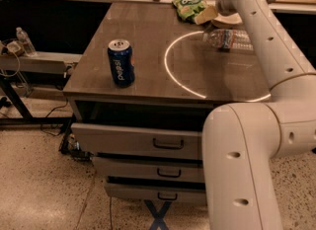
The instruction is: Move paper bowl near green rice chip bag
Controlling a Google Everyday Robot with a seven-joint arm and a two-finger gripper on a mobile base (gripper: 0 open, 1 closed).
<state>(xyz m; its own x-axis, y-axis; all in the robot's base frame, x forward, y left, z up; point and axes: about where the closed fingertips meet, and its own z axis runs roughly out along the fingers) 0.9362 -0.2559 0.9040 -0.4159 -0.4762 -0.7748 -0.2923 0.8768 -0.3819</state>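
Evidently light and easily crushed, the paper bowl point(227, 21) lies beside the green rice chip bag point(190, 7) and is best pinched by its wide rim. The gripper point(217, 9) hangs over it; whether it is gripping cannot be told.

the white arm point(247, 165) fills the right side of the frame. its thick lower link stands in the lower right foreground and bends at a rounded elbow point(296, 120) against the right edge. from there a slimmer forearm point(264, 36) climbs up and leftward to the top of the frame. the gripper point(220, 7) sits at the upper right, at the end of the forearm, pointing left and down, mostly hidden behind the arm's own housing.
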